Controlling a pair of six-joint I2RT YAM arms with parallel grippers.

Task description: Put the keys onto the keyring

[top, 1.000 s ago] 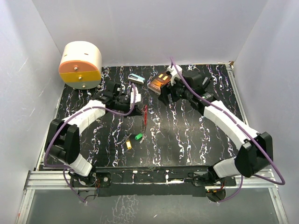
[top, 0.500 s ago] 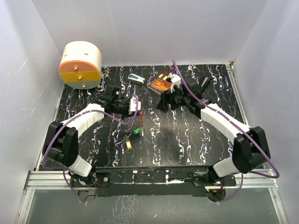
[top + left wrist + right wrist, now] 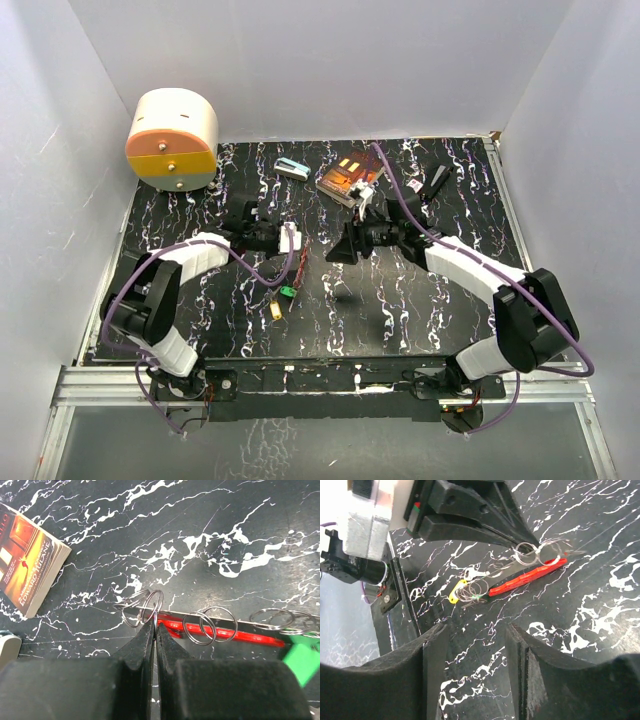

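My left gripper [image 3: 291, 240] [image 3: 155, 622] is shut on a silver keyring [image 3: 150, 606]. This is the end ring of a chain of rings [image 3: 210, 625] along a red strip [image 3: 225, 632] [image 3: 298, 267]. A green key [image 3: 287, 292] [image 3: 302, 658] hangs at the chain's far end. A yellow key [image 3: 276, 310] [image 3: 456, 591] lies beside it on the black marbled table [image 3: 420, 300], with a silver key [image 3: 477, 573] close by. My right gripper [image 3: 338, 254] [image 3: 477, 630] is open and empty, just right of the chain. No red or pink keys show.
A book [image 3: 345, 178] [image 3: 25, 560] lies at the back centre, a teal-and-white box [image 3: 290, 168] to its left. A round cream-and-orange container [image 3: 172, 138] stands at the back left corner. A small black object [image 3: 432, 185] lies at the back right.
My right gripper has moved from beside the book forward and left to near the chain. My left gripper has stayed shut on the end ring, and the red strip and green key shifted slightly.
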